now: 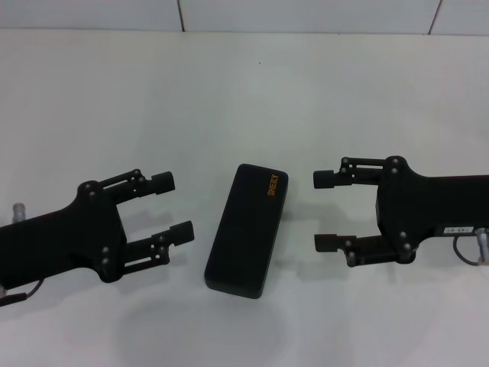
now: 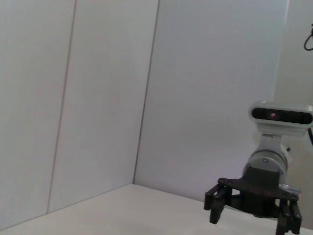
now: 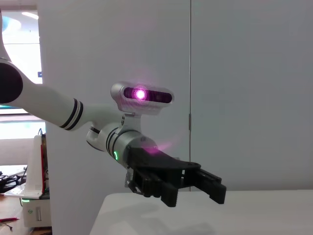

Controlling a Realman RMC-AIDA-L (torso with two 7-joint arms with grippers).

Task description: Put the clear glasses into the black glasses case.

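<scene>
The black glasses case (image 1: 248,229) lies with its lid down in the middle of the white table, slanted, its orange lettering at the far end. The clear glasses show in no view. My left gripper (image 1: 174,206) hovers just left of the case, open, with nothing between its fingers. On the other side, my right gripper (image 1: 322,211) hovers just right of the case, open and empty too. The left wrist view catches the right gripper (image 2: 252,220) farther off, and the right wrist view catches the left gripper (image 3: 193,195).
The white table (image 1: 244,92) runs back to a white panelled wall (image 1: 306,15). In the right wrist view the table's edge (image 3: 100,215) drops off towards a room with equipment on the floor.
</scene>
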